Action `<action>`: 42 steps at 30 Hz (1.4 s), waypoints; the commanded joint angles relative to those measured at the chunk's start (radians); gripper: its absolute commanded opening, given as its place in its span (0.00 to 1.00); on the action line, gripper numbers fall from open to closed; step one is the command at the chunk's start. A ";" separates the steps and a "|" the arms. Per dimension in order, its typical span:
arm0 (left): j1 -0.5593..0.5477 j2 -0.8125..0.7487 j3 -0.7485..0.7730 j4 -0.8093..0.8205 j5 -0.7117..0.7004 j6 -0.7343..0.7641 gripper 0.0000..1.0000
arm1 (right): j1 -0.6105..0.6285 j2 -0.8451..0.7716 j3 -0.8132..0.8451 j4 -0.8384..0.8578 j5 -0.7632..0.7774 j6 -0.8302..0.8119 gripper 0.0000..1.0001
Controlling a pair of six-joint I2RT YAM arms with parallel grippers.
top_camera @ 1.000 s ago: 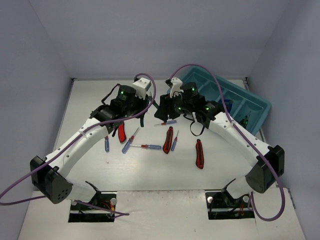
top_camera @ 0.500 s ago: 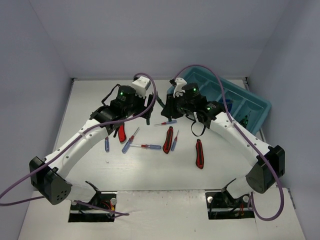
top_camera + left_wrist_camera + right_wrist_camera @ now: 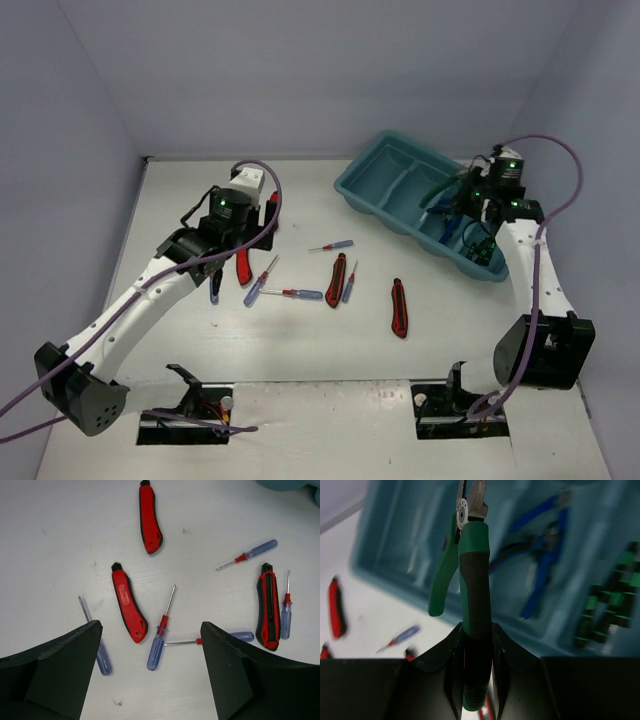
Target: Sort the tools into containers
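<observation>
My right gripper (image 3: 477,635) is shut on one handle of the green pliers (image 3: 472,580), which point away from me with the other handle hanging free. In the top view it (image 3: 449,205) hovers over the right end of the teal tray (image 3: 372,188), above a compartment holding blue pliers (image 3: 542,565). My left gripper (image 3: 150,675) is open and empty above the table. Below it lie red utility knives (image 3: 129,603) (image 3: 150,517), a red-black knife (image 3: 267,606) and blue-handled screwdrivers (image 3: 159,642) (image 3: 102,657) (image 3: 250,552).
Green-black tools (image 3: 610,610) fill the tray's far right compartment. Another red-black knife (image 3: 399,307) lies alone toward the right of the table. The tray's left compartments (image 3: 385,170) look bare. Grey walls close in three sides.
The two grippers were together near the table's middle. My left gripper opened and drew back left. My right gripper closed on the green pliers and swung right over the tray.
</observation>
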 commanded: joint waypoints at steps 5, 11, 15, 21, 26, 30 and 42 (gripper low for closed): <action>0.028 -0.157 -0.045 -0.096 -0.008 -0.047 0.77 | -0.034 0.253 0.276 -0.076 0.128 -0.095 0.00; 0.032 -0.205 -0.072 -0.109 0.002 -0.053 0.77 | -0.034 0.365 0.384 -0.150 0.277 -0.135 0.00; 0.031 -0.215 -0.083 -0.116 0.022 -0.063 0.77 | -0.034 0.361 0.385 -0.156 0.360 -0.158 0.00; 0.031 -0.219 -0.101 -0.119 0.034 -0.073 0.77 | -0.035 0.344 0.404 -0.180 0.399 -0.205 0.00; 0.031 -0.210 -0.102 -0.119 0.039 -0.070 0.77 | -0.034 0.363 0.404 -0.194 0.416 -0.229 0.00; 0.032 -0.206 -0.099 -0.124 0.046 -0.067 0.77 | -0.033 0.395 0.403 -0.197 0.425 -0.233 0.00; 0.031 -0.235 -0.132 -0.149 0.047 -0.075 0.77 | 0.029 0.502 0.485 -0.208 0.537 -0.252 0.00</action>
